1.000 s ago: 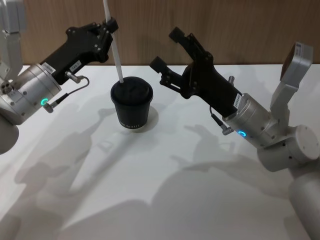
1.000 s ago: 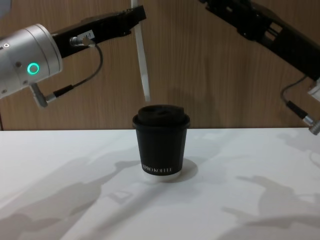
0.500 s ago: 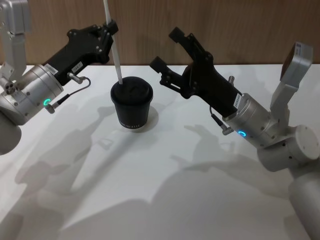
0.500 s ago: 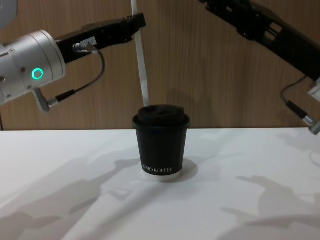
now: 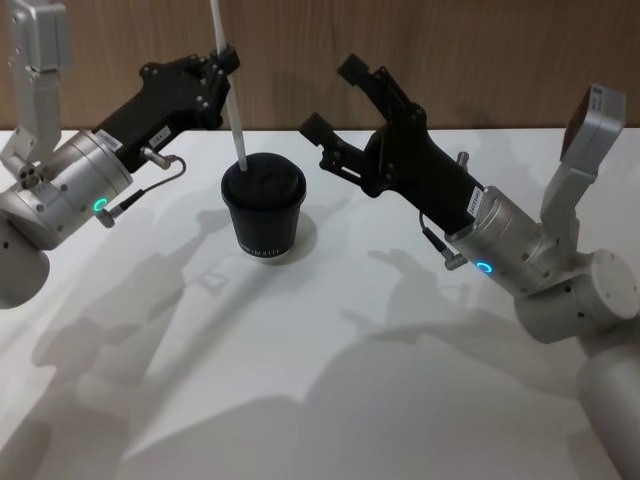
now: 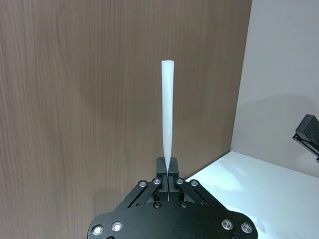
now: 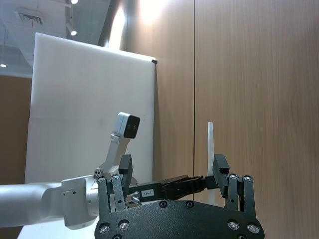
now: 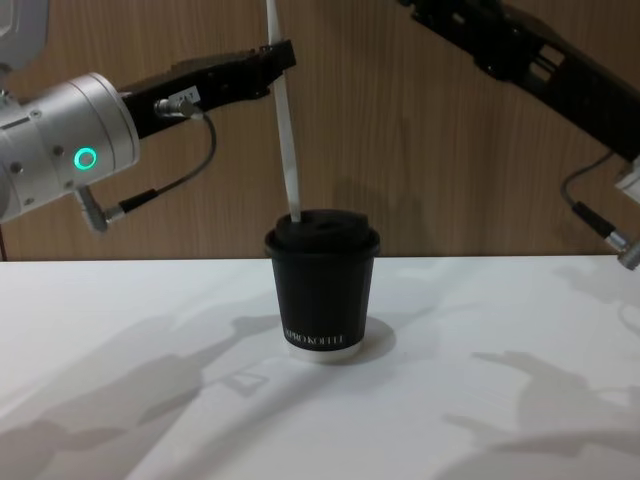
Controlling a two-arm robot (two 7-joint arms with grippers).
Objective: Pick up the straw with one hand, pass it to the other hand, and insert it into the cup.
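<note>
1. Chest view: the left hand [image 8: 278, 55] comes in from the left, above the cup, and its 2 fingers are pinched on the straw [image 8: 287, 150] near the straw's upper part.
2. The straw hangs almost upright below this hand, leaning a little. Its lower tip is at the left part of the cup's lid, touching it or just entering; I cannot tell if it sits in the lid's hole.
3. The cup [image 8: 322, 290] stands upright on the white desk [image 8: 450, 400], directly below the straw's tip and between the 2 arms.
4. In my judgement the coming move depends on this: the long axis of the straw is nearly vertical and the cup lies straight below the left hand, so a push downward along this axis should insert it, if the tip is on the hole.
5. The right hand [image 5: 333, 97] is to the right of the cup, apart from it and raised, its fingers spread wide and holding nothing. The left hand is clearly the nearer one.
</note>
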